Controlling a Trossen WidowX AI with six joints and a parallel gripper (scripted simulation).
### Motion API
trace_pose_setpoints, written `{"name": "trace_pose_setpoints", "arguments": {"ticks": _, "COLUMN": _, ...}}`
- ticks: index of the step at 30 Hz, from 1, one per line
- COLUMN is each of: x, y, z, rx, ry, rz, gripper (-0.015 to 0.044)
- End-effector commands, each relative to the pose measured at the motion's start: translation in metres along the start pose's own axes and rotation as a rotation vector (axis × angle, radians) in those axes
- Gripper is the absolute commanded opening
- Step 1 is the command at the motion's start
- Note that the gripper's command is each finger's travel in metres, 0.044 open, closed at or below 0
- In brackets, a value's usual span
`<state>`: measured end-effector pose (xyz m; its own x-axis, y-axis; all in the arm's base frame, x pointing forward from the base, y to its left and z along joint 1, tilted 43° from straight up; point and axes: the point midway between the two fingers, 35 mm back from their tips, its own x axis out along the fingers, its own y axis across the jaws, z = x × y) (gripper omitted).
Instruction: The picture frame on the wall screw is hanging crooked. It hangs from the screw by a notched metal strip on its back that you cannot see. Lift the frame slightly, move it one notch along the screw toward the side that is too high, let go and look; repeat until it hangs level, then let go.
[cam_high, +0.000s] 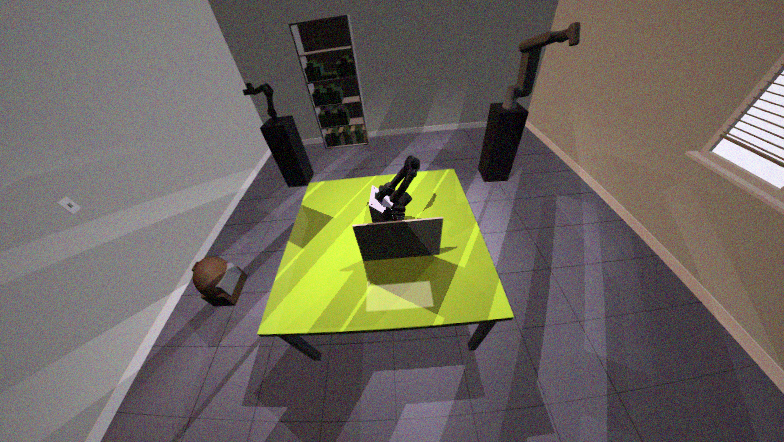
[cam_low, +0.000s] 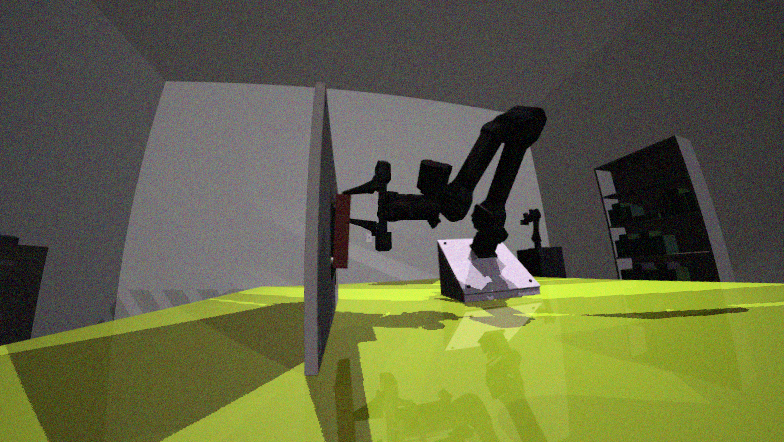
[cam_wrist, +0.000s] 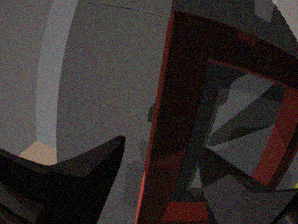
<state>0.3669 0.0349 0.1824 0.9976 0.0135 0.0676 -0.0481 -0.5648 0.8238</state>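
The dark red picture frame (cam_low: 341, 241) (cam_wrist: 184, 65) hangs on the near face of the upright grey panel (cam_high: 399, 241) (cam_low: 315, 230). In the top view the panel hides it. In the exterior view it shows edge-on, so its tilt cannot be read there; in the wrist view its bars run slanted, but that view is itself turned. The screw and the notched strip are not visible. My gripper (cam_low: 348, 206) (cam_wrist: 163, 148) is open, its tips close to the frame's upper bar, one finger above the bar and the other toward the frame's opening. Contact cannot be told.
The arm rises from a white slanted base (cam_low: 516, 274) on the yellow-green table (cam_high: 323, 296) (cam_low: 631, 362). The panel stands upright on the table in front of the arm. Shelves (cam_high: 329, 82) and two pedestals with other arms stand farther back.
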Motion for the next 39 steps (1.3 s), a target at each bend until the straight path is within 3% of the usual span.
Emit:
{"name": "trace_pose_setpoints", "arguments": {"ticks": 1, "x": 0.0003, "y": -0.0003, "z": -0.0006, "rx": 0.005, "ry": 0.004, "rz": -0.002, "gripper": 0.026}}
{"name": "trace_pose_setpoints", "arguments": {"ticks": 20, "x": 0.0005, "y": -0.0004, "z": -0.001, "rx": 0.005, "ry": 0.004, "rz": -0.002, "gripper": 0.026}}
{"name": "trace_pose_setpoints", "arguments": {"ticks": 27, "x": 0.0005, "y": -0.0004, "z": -0.001, "rx": 0.005, "ry": 0.004, "rz": -0.002, "gripper": 0.0076}}
{"name": "trace_pose_setpoints", "arguments": {"ticks": 35, "x": 0.0005, "y": -0.0004, "z": -0.001, "rx": 0.005, "ry": 0.004, "rz": -0.002, "gripper": 0.0}}
{"name": "trace_pose_setpoints", "arguments": {"ticks": 39, "x": 0.0005, "y": -0.0004, "z": -0.001, "rx": 0.005, "ry": 0.004, "rz": -0.002, "gripper": 0.0}}
